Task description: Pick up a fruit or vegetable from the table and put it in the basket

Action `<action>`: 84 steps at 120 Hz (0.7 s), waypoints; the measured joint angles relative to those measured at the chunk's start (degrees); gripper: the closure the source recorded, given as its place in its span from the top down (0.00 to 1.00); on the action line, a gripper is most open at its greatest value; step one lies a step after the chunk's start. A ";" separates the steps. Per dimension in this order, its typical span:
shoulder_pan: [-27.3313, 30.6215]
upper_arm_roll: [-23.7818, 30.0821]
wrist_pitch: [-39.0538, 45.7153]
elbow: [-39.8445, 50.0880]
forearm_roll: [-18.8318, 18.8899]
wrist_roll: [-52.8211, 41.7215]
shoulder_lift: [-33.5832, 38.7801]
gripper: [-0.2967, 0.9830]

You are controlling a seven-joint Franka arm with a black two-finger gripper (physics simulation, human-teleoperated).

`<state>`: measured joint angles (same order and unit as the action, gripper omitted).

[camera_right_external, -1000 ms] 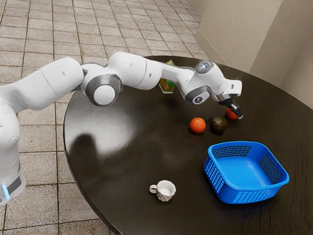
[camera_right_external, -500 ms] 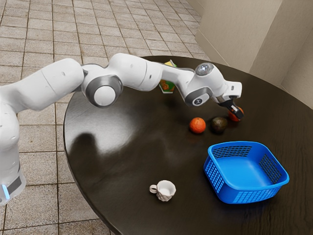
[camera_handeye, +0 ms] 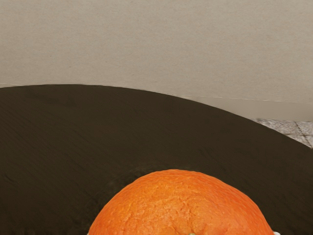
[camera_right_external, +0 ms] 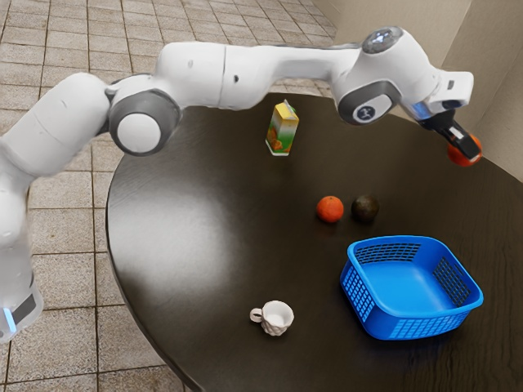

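Note:
My black gripper is raised over the table's far side in the exterior view, shut on an orange that hangs in the air. The same orange looms large at the lower edge of the wrist view. The blue basket stands upright on the table, nearer the exterior camera than my gripper, with nothing inside. A second orange and a dark round fruit or vegetable lie side by side on the table behind the basket.
A juice carton stands toward the table's back edge. A white cup sits on the dark round table, on the exterior view's left of the basket. A beige wall rises beyond the table.
The orange has left the table, carried up and toward the exterior view's right in my gripper. The arm has stretched out and risen, uncovering the carton.

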<state>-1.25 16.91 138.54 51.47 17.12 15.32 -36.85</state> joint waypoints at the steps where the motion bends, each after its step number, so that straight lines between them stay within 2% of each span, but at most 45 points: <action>1: -0.82 0.00 -0.65 0.00 0.00 0.09 0.16 0.34; 9: -6.26 -0.04 -5.22 0.75 -0.06 0.79 0.82 0.34; 18: -8.51 -0.18 -9.16 4.34 -0.17 1.67 1.65 0.33; 28: -8.60 -0.50 -12.88 10.47 -0.14 2.76 6.09 0.32; 42: -8.45 -0.61 -19.74 12.39 -0.42 3.89 9.67 0.33; 59: -9.03 -0.34 -25.64 14.58 -1.23 4.62 10.31 0.33; 84: -9.21 -0.28 -28.94 17.29 -2.05 5.18 9.85 0.32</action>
<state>-10.47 16.64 109.60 68.76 15.06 20.49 -27.00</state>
